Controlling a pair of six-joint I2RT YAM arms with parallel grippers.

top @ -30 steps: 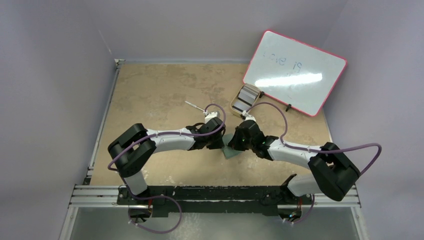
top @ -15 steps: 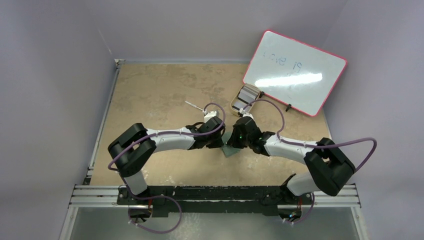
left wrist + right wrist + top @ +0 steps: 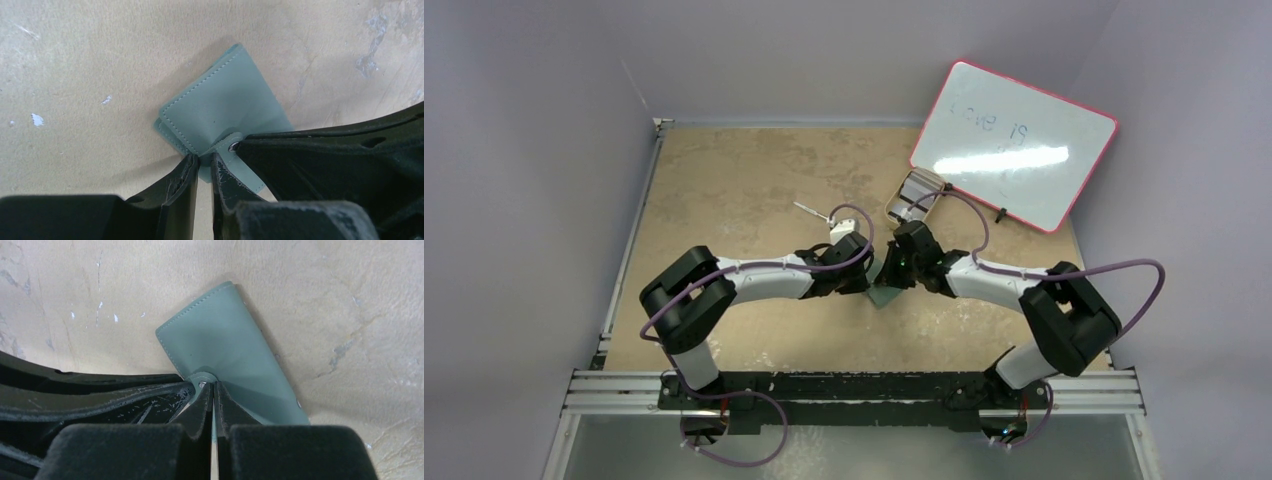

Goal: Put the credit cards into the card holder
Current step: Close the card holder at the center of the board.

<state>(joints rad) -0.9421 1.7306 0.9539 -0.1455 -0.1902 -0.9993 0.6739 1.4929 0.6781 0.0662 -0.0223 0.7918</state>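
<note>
**Left gripper** (image 3: 203, 161): fingers nearly together, clamped on the near corner of the card holder (image 3: 225, 107). This is where its strap (image 3: 246, 176) leaves the fold. The strap runs back past the gripper's right finger.

**Right gripper** (image 3: 214, 386): fingers pressed fully together, tips meeting at the round snap tab (image 3: 202, 379) on the holder's cover. Cannot tell whether the strap is pinched or only touched.

**Card holder:** grey-green with a stitched edge, folded shut, a lower layer peeking out along one side. It sits just ahead of both sets of fingertips. The two grippers come at it from opposite sides, tips almost meeting. Cannot tell if it lies fully flat.

**Surface:** the table (image 3: 75, 75) is a tan, mottled board, worn, with pale scuffs, white flecks and grey-blue chipped patches.

**Farther out, overhead view:**
- Beyond the right gripper, well apart from the holder, is a beige tray (image 3: 890, 212). The credit cards (image 3: 912, 197) are stacked in it, greyish with dark bands.
- Just past the tray, a pink-edged whiteboard (image 3: 1014, 145) stands tilted at the far right corner, with faint writing and a streak of glare.
- Beyond the left gripper, a thin pale stick (image 3: 812, 211) lies on the board.

**Room:** plain lilac-grey walls (image 3: 524, 150) close in on three sides. A metal rail (image 3: 854, 392) runs behind the arm bases. Purple cables (image 3: 1124, 272) loop along both arms.
</note>
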